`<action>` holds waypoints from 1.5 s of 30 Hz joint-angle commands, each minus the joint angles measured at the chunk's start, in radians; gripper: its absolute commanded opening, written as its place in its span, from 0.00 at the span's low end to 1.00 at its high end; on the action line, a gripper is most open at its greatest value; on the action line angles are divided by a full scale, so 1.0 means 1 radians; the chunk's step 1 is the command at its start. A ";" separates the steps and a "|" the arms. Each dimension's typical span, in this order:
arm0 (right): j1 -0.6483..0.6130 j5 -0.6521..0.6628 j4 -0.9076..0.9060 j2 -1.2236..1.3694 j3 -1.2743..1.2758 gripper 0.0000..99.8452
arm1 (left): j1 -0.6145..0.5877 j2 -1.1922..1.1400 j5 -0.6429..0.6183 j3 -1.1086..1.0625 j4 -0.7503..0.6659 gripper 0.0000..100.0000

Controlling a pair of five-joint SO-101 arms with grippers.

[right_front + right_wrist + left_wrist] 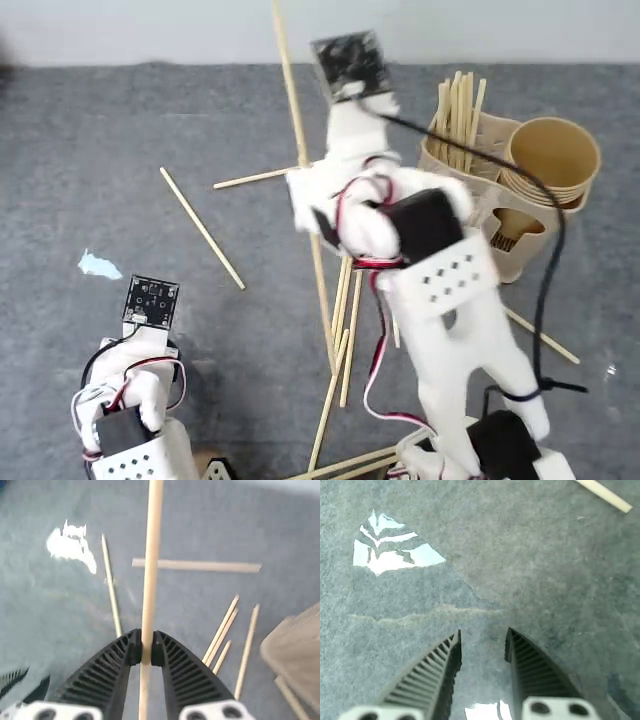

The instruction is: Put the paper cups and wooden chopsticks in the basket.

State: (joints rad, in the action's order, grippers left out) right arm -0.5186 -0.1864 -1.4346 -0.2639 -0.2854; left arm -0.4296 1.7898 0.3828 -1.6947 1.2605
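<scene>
Entry, as we logged it: right tool (pixel 146 645), ribbed dark jaws pinching one wooden chopstick (pixel 151 555), a pale, slim, smooth rod, near the basket (pixel 478 190). We judged it best tipped upright and lowered among the standing chopsticks (pixel 455 110) in the basket, beside the nested paper cups (pixel 553 155). Left tool (pixel 482 645): spread, empty, well apart from the basket, over the grey felted tabletop (pixel 545 555).

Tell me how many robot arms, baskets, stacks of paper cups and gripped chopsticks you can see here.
Robot arms: 2 (left arm, right arm)
Basket: 1
Stack of paper cups: 1, in the basket
Chopstick gripped by the right arm: 1
Total: 5
</scene>
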 commanded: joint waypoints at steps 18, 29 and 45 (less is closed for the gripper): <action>0.206 0.094 0.051 -0.214 -0.169 0.01 | 0.005 0.008 -0.006 0.012 0.006 0.14; 0.450 0.114 0.418 -0.226 -0.123 0.01 | 0.005 0.008 -0.006 0.012 0.006 0.14; 0.547 0.229 0.943 -0.225 0.281 0.01 | 0.005 0.008 -0.006 0.012 0.006 0.14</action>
State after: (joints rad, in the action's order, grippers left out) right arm 0.0046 0.0100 -0.5984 -0.4588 -0.0997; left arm -0.4296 1.7898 0.3828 -1.6947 1.2605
